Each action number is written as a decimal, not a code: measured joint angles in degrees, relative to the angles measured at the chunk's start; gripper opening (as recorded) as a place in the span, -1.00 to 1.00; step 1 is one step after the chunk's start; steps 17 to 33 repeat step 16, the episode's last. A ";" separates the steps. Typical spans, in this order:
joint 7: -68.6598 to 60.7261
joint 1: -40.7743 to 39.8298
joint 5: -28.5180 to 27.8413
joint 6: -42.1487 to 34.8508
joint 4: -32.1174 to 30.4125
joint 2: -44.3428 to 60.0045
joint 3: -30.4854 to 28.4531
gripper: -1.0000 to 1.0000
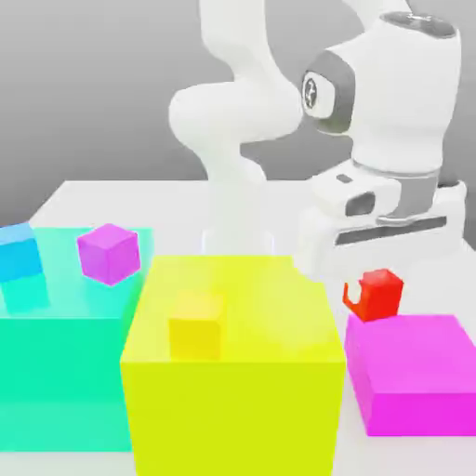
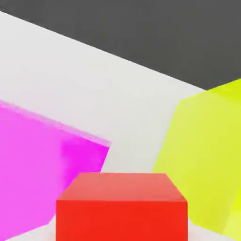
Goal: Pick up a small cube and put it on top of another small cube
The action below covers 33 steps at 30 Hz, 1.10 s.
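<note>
The big magenta block [image 1: 414,372] stands on the white desk [image 1: 139,200], well to the exterior view's right of the big yellow block [image 1: 232,363], with a narrow strip of bare desk between them. The small red cube [image 1: 376,294] sits just above the magenta block's far edge, right under the gripper [image 1: 372,279]. The jaws are hidden, so their opening cannot be told.

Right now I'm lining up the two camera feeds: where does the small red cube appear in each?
Exterior view: the small red cube sits just under the gripper, above the magenta block, at the exterior view's right.
Hand view: the small red cube fills the near foreground.
Shared landmark: the magenta block, beside the big yellow block.
</note>
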 joint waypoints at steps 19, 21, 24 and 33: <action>-20.23 -7.80 0.47 -6.29 8.67 2.58 -10.99 1.00; -20.23 -7.80 0.47 -6.29 8.67 2.58 -10.99 1.00; -20.23 -7.80 0.47 -6.29 8.67 2.58 -10.99 1.00; -20.23 -7.80 0.47 -6.29 8.67 2.58 -10.99 1.00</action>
